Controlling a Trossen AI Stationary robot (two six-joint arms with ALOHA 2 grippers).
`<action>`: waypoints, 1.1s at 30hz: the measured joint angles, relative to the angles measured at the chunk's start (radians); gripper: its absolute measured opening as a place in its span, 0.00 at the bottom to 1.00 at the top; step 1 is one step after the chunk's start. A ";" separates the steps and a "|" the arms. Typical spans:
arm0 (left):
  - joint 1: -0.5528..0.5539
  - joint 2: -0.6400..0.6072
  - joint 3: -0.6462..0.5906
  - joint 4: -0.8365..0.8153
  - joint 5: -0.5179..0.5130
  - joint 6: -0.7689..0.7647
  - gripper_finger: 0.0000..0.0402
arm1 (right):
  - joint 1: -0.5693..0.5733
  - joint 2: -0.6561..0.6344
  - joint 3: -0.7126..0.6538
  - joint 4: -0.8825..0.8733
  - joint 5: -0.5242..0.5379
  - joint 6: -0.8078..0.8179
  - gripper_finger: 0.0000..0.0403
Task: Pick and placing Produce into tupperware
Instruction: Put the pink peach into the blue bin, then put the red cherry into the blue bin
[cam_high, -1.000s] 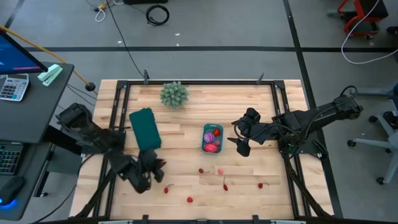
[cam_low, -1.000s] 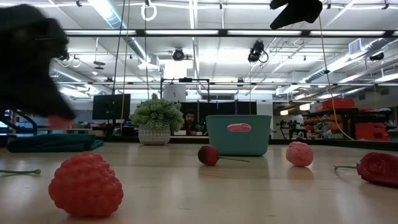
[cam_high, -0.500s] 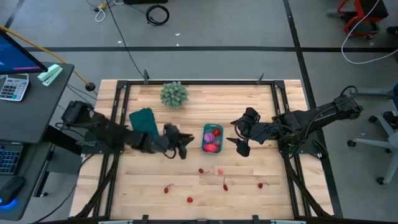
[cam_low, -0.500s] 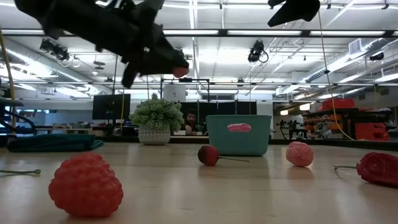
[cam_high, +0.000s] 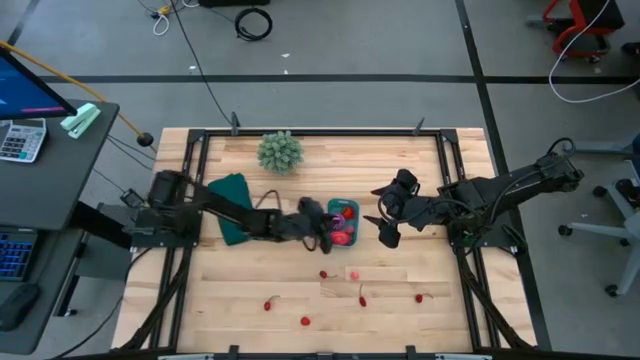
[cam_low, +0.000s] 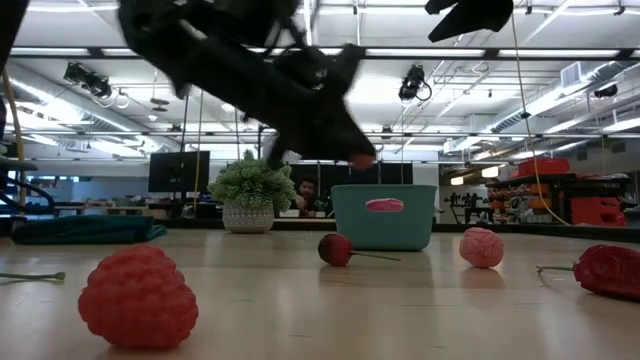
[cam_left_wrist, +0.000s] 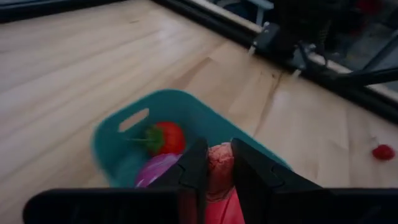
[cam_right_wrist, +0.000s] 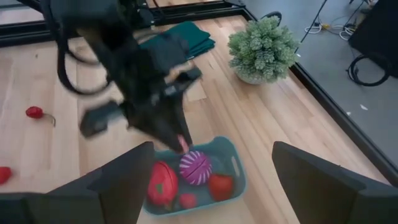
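Observation:
The teal tupperware (cam_high: 341, 211) sits mid-table and holds a red strawberry (cam_left_wrist: 166, 137), a purple spiky ball (cam_right_wrist: 196, 167) and other red pieces. My left gripper (cam_high: 325, 233) reaches across from the left and hangs over the tub's left rim, shut on a small pink-red piece of produce (cam_left_wrist: 219, 163). In the low view the left gripper's fingertips are just above the tub's rim. My right gripper (cam_high: 385, 227) hovers open just right of the tub. Several red and pink pieces (cam_high: 323, 273) lie on the table nearer the front edge. My left gripper pinches the pink-red piece (cam_left_wrist: 219, 155) between its two fingers (cam_left_wrist: 194, 163). In the low view the piece (cam_low: 362, 160) shows at their free ends. The fingers slant down and toward the table's right. The piece is lifted clear, over the tub.
A pale-green spiky plant (cam_high: 280, 152) stands near the far edge. A dark green flat piece (cam_high: 229, 203) lies left of the tub under the left arm. Loose produce is scattered near the front: a big raspberry (cam_low: 138, 297), a cherry (cam_low: 335, 249), a pink piece (cam_low: 482, 247).
My left gripper has risen from the table's near-left part and swept right and toward the far edge, up to the tub, carrying the small pink-red piece shut between its fingers. The right arm has kept still.

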 joint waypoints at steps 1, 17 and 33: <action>0.005 0.039 0.040 0.006 0.013 0.006 0.17 | 0.000 0.000 0.000 0.000 0.000 0.000 0.84; 0.050 0.184 0.249 -0.206 0.087 0.013 0.25 | 0.000 0.000 0.000 -0.020 -0.001 0.001 0.84; 0.041 0.147 0.247 -0.240 0.087 0.078 0.40 | 0.009 0.000 0.000 -0.085 -0.106 0.110 0.84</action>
